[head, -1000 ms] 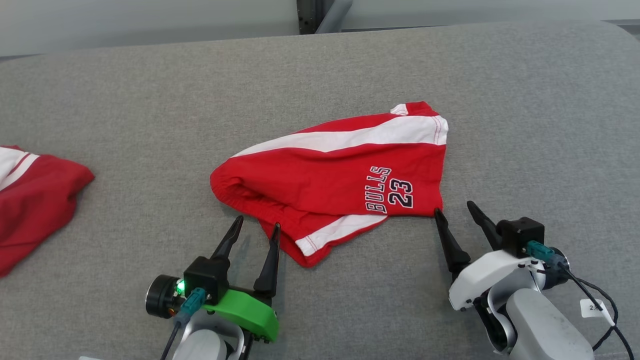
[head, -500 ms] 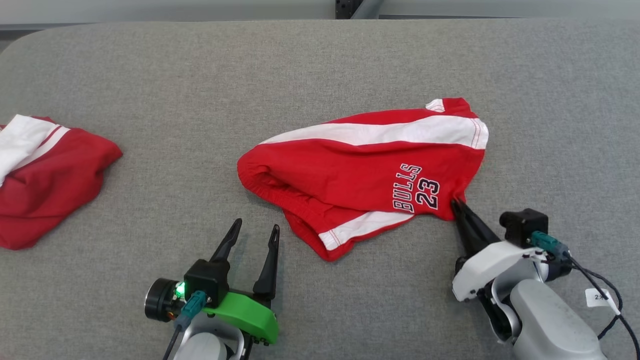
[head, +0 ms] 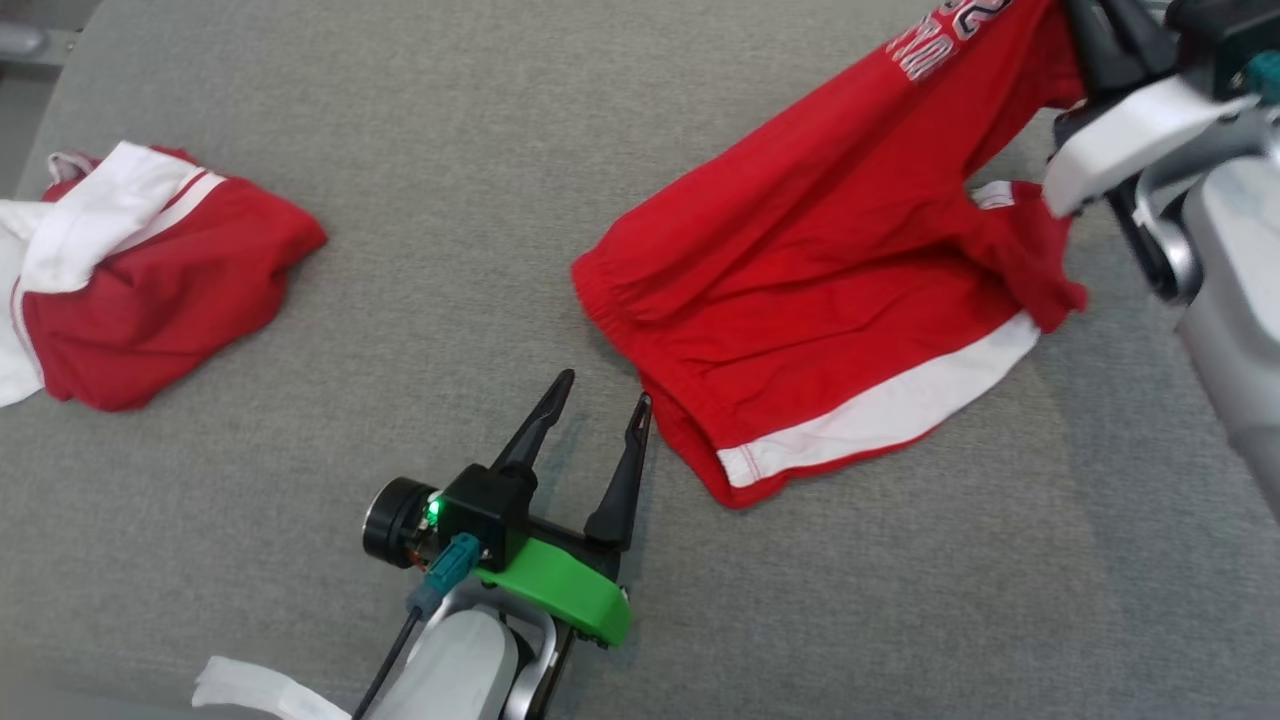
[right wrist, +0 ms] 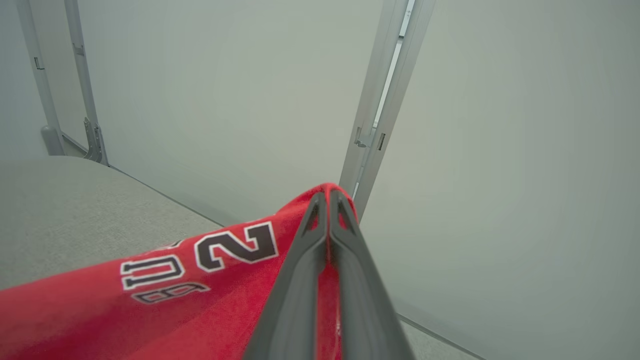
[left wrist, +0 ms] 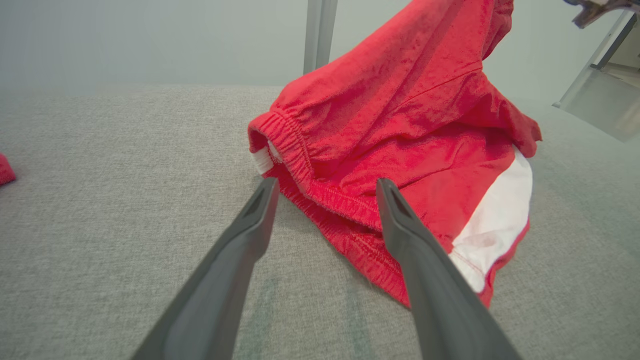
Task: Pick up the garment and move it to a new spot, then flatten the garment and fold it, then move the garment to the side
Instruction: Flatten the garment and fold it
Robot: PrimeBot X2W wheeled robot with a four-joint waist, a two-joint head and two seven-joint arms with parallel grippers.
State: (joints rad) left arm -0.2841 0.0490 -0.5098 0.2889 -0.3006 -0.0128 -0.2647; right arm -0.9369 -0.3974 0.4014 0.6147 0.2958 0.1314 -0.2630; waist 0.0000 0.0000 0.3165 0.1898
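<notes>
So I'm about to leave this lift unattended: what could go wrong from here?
The right gripper pinches just a corner of the red shorts, so the cloth might slip free as more weight hangs. The waistband lies close by the open left gripper and may snag on it when dragged.

In the head view the raised far-right corner of the garment [head: 820, 250] runs off the top edge, cutting its printed lettering [head: 925, 50] to a few strokes. The tips of the right end effector [right wrist: 327, 196] are lost there too. The second red garment [head: 150, 280] is clipped by the left edge. The white strip [head: 250, 690] at the near edge is too partial to identify.
</notes>
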